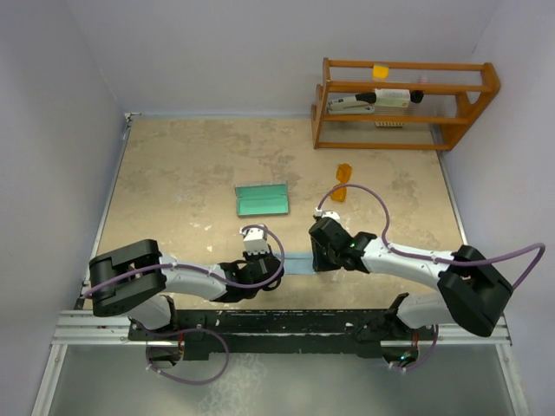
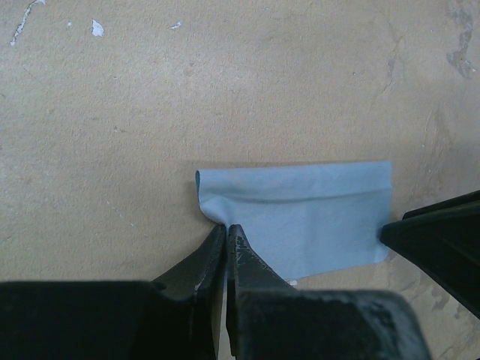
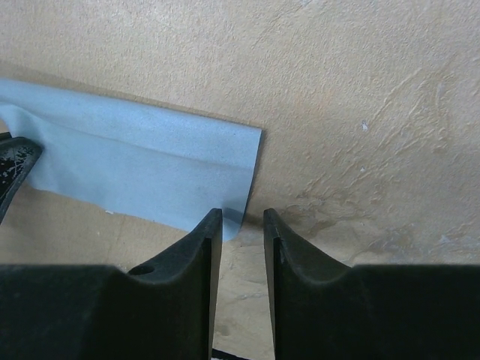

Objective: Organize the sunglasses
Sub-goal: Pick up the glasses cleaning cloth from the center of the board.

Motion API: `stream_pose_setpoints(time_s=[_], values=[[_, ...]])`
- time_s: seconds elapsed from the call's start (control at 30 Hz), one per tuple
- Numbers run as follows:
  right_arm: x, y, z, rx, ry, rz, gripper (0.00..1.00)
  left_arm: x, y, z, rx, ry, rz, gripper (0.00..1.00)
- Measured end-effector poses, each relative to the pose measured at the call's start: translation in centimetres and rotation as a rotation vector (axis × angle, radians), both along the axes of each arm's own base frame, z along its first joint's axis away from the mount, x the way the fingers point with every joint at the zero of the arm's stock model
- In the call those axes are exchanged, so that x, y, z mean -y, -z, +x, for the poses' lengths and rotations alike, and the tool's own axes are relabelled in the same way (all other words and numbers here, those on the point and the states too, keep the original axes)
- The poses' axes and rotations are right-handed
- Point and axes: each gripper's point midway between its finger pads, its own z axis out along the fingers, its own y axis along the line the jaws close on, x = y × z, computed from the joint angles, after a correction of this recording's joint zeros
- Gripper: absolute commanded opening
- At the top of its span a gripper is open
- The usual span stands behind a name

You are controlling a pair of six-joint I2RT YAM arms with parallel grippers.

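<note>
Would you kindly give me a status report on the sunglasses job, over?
Left tool shut on blue cloth edge. Right tool open at its far corner. Sunglasses untouched, lying right of open case.

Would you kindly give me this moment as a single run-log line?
left pincer: shut on cloth corner | right pincer: open beside cloth | sunglasses: on table, untouched | case: open

We see a light blue cloth (image 2: 300,214) lying on the tan, mottled table (image 1: 182,173). It is folded into a long strip, with a crease along its length and one short end curled up. Farther back we find an open case (image 1: 263,200) showing its green lining. At the far right corner stands a wooden rack (image 1: 434,67), with a white-and-black object (image 1: 373,100) resting on its shelf.
</note>
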Motion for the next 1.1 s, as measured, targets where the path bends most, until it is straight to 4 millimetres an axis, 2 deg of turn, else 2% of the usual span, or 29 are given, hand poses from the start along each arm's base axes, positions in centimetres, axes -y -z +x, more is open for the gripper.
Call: stream_pose_setpoints(time_s=[0.77, 1.1], values=[[-1.2, 0.2, 0.0, -0.007, -0.011, -0.003, 0.23, -0.1, 0.0, -0.3, 0.002, 0.005, -0.003, 0.0], [-1.5, 0.2, 0.1, -0.001, -0.001, -0.004, 0.15, -0.3, 0.0, -0.4, 0.003, 0.002, -0.008, 0.0]])
